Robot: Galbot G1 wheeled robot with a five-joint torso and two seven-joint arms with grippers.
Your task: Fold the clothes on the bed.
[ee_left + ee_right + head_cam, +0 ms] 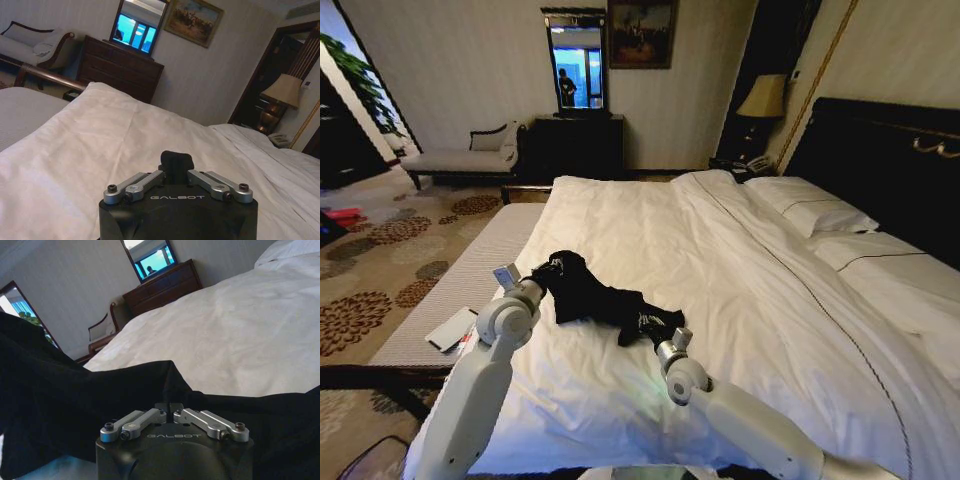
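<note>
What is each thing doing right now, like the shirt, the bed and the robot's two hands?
black T-shirt: crumpled in a heap on the bed, not folded.
bed: made, white duvet lightly wrinkled.
left gripper: shut on the T-shirt's one end.
right gripper: closing on its other end.
white booklet: lying flat beside the bed.

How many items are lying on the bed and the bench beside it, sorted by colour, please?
Black: 1, the T-shirt, bunched on the white duvet of the bed, with the left gripper and the right gripper both at it.
White: 3, two pillows and the flat device on the bench.
Total: 4
</note>
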